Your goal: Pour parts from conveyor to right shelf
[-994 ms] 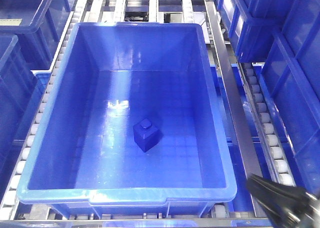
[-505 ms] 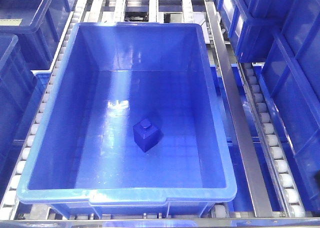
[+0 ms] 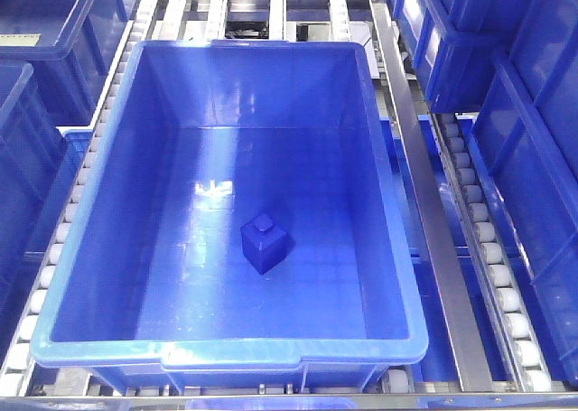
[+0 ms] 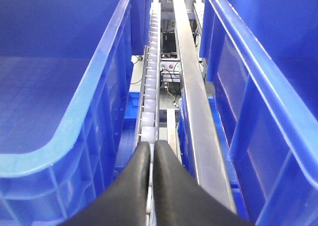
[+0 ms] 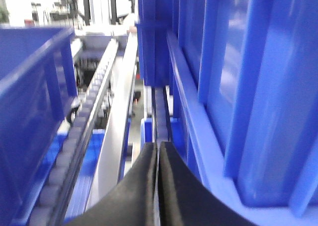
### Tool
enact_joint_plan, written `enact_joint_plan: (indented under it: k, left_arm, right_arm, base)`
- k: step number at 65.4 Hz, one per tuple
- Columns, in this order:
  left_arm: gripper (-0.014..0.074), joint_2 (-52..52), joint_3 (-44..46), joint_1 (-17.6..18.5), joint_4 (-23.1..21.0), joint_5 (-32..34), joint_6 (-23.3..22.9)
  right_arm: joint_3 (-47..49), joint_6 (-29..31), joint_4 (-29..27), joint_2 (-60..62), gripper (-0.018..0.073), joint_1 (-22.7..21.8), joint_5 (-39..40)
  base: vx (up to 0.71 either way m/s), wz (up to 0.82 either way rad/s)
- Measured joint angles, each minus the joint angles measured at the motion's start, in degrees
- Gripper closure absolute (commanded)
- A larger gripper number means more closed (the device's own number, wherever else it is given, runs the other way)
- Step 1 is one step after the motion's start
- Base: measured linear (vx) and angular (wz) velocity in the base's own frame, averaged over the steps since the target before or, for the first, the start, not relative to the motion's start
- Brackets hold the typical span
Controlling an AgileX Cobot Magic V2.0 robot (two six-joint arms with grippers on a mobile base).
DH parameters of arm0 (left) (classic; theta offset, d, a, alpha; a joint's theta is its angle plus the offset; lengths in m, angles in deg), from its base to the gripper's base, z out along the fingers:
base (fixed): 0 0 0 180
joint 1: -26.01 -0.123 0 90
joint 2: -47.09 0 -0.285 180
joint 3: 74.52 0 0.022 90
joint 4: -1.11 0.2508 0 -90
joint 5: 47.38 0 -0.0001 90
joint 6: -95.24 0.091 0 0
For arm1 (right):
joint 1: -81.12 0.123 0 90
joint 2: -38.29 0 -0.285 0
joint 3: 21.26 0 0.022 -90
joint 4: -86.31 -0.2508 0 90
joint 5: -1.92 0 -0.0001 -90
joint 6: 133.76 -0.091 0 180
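Observation:
The part, a small glossy blue block (image 3: 264,243) with a square knob on top, lies on the floor of a large blue bin (image 3: 72,248). The bin stands on the steel flow rack (image 3: 411,158), on its white roller rails. The conveyor is out of view. My left gripper (image 4: 151,147) is shut and empty, over a roller rail (image 4: 150,82) between two blue bins. My right gripper (image 5: 158,147) is shut and empty, in the gap beside a tall blue bin wall (image 5: 248,87). Neither gripper shows in the front view.
More blue bins stand on the rack's left (image 3: 36,32) and right (image 3: 533,140) lanes. A steel rail (image 4: 191,97) runs right of the left gripper. A roller rail (image 5: 82,131) and a steel beam (image 5: 119,126) lie left of the right gripper.
A dark gripper tip at the front view's bottom right corner one second ago has left the view. The block and bin have not moved.

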Motion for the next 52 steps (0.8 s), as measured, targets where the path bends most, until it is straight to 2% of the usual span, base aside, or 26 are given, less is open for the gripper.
enact_joint_plan:
  k: [13,52]
  left_arm:
    - [0.0603,0.0,0.0,0.0,0.0,0.0,0.0]
    - [0.0603,0.0,0.0,0.0,0.0,0.0,0.0]
  right_arm:
    - [0.0,0.0,0.0,0.0,0.0568,1.8,-0.3]
    - [0.0,0.0,0.0,0.0,0.0568,1.8,-0.6]
  base:
    - [0.00,0.00]
    - [0.00,0.00]
